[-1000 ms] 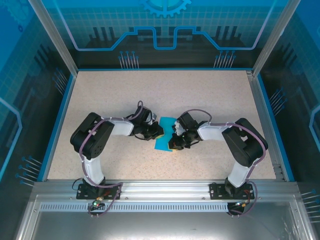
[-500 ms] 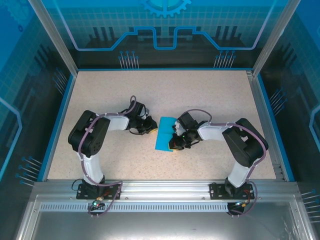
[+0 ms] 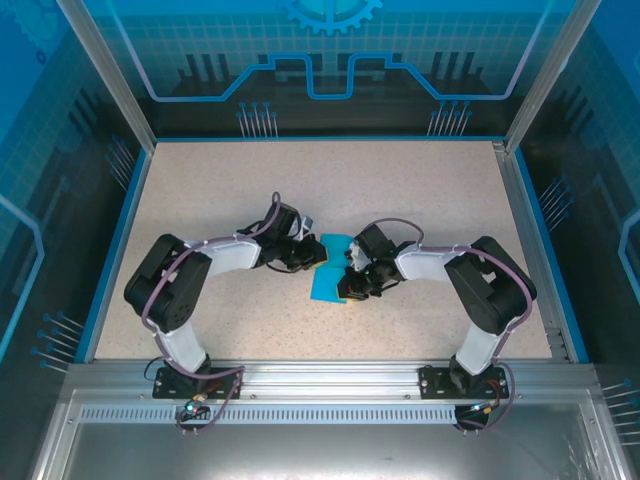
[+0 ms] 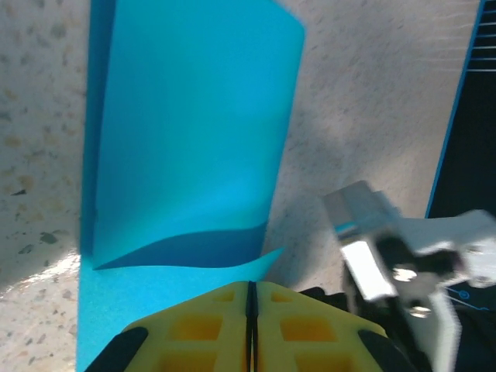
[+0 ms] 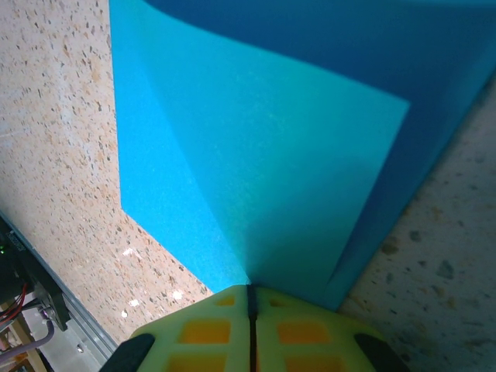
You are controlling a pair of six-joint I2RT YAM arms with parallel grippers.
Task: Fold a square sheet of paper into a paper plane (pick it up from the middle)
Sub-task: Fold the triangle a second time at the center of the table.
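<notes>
**Top view.** The blue sheet (image 3: pixel 328 272), partly folded, lies mid-table (image 3: pixel 430 190) between the left gripper (image 3: pixel 314 256), at its far left edge, and the right gripper (image 3: pixel 349 287), at its near right edge.

**Left wrist view.** The yellow fingers (image 4: pixel 201 329) are pressed together, tips over the blue sheet's (image 4: pixel 186 132) near edge, below a lifted flap.

**Right wrist view.** The fingers (image 5: pixel 205 332) are together, tips touching the blue sheet (image 5: pixel 256 163) where a crease ends.

The square sheet of paper (image 3: pixel 326 282) (plain cyan-blue) is laid folded near the middle of the table (image 3: pixel 430 190). One flap is curled upward.
</notes>
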